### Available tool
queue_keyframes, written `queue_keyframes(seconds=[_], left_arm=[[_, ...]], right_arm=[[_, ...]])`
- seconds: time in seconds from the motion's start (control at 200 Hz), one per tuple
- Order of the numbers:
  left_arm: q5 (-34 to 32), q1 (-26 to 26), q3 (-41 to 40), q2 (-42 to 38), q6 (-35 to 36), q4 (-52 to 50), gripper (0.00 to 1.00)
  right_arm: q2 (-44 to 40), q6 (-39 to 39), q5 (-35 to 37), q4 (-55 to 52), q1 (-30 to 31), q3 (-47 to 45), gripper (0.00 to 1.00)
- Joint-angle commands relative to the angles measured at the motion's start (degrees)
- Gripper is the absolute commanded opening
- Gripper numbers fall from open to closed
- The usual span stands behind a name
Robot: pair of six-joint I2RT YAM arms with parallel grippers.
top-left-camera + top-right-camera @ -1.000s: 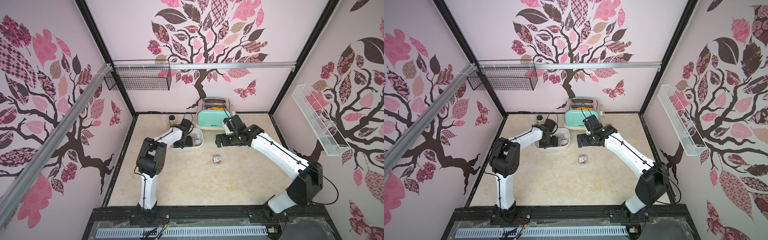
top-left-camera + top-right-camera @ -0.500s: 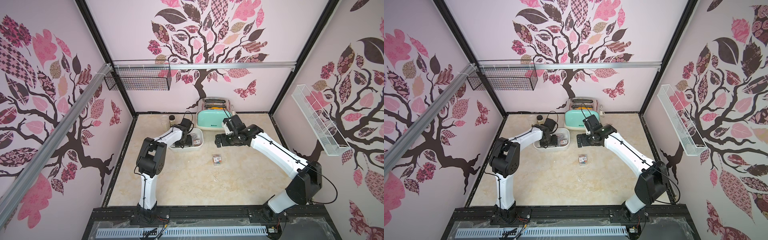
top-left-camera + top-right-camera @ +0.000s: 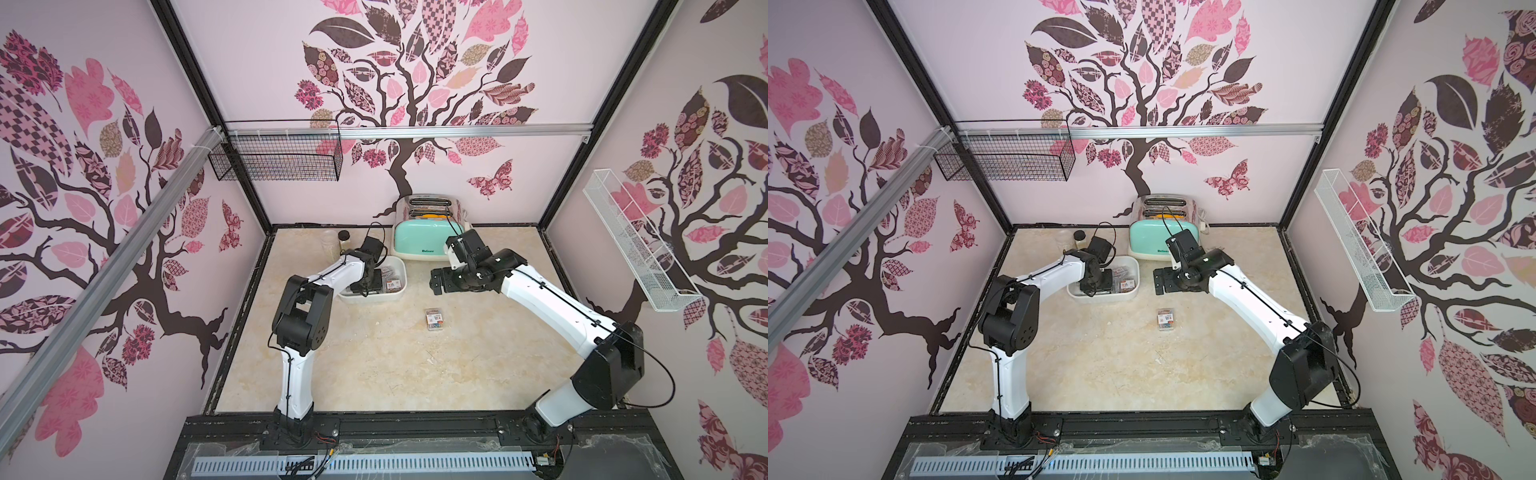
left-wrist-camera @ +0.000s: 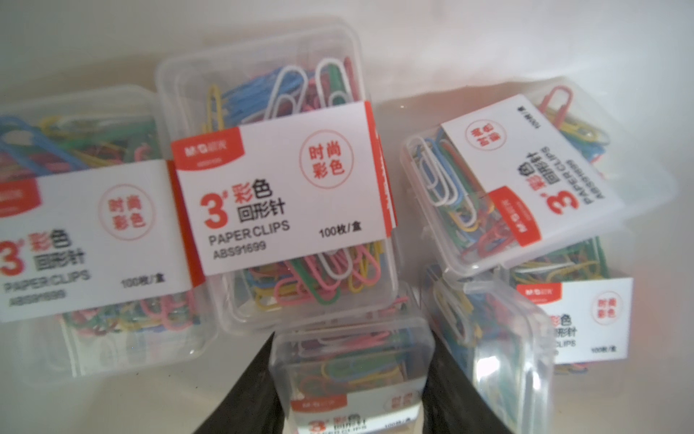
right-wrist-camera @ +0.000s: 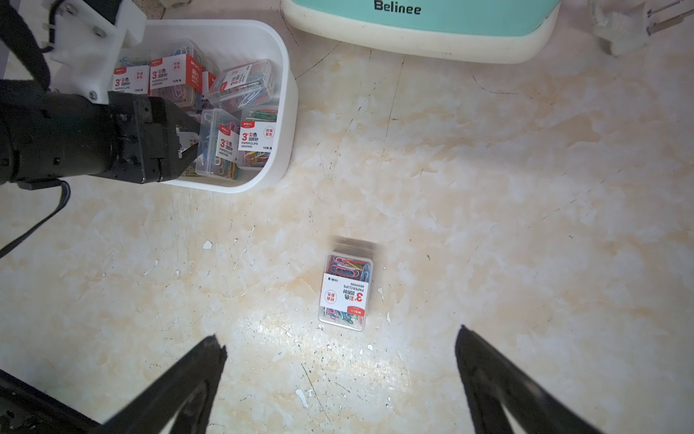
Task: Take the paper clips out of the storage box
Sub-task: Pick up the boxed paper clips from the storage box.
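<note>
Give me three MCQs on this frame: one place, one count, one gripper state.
1. Where is the left gripper? A. inside the storage box B. lifted high above everything C. tucked back by its base
2. How many paper clip cases lie on the table outside the box? A. none B. one C. three
3. The right gripper is: A. open and empty B. shut on a case C. shut and empty

1 A: the left wrist view shows it among the boxed cases.
2 B: one case lies alone there.
3 A: its jaws stand wide apart, nothing between.
</note>
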Motion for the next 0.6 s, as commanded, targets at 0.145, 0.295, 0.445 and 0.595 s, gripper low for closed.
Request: queue_keyframes(seconds=[0.145,0.295,0.445,0.595], left_arm=[[-1.83,-0.21,-0.31,-5.68,1.06,0.89,0.24],[-1.88,-0.19,0.85,-7.50,1.46,0.84,0.24],[-0.54,-0.21,2.68,-9.05,1.50,-1.84,0.23],[-0.27,-1.85,1.79,-12.95,1.19,-3.92,0.23]], right_arm=[[0.51,-0.51,-0.75,0.43,-0.18,1.42,0.99],[0.59,-0.48,-1.24,0.47,-0.19,1.48,0.99],[0.34,-0.50,-0.80,0.00,-0.19,1.83,0.99],[-0.47,-0.36,-0.32,-0.05,-0.19,1.59,0.99]])
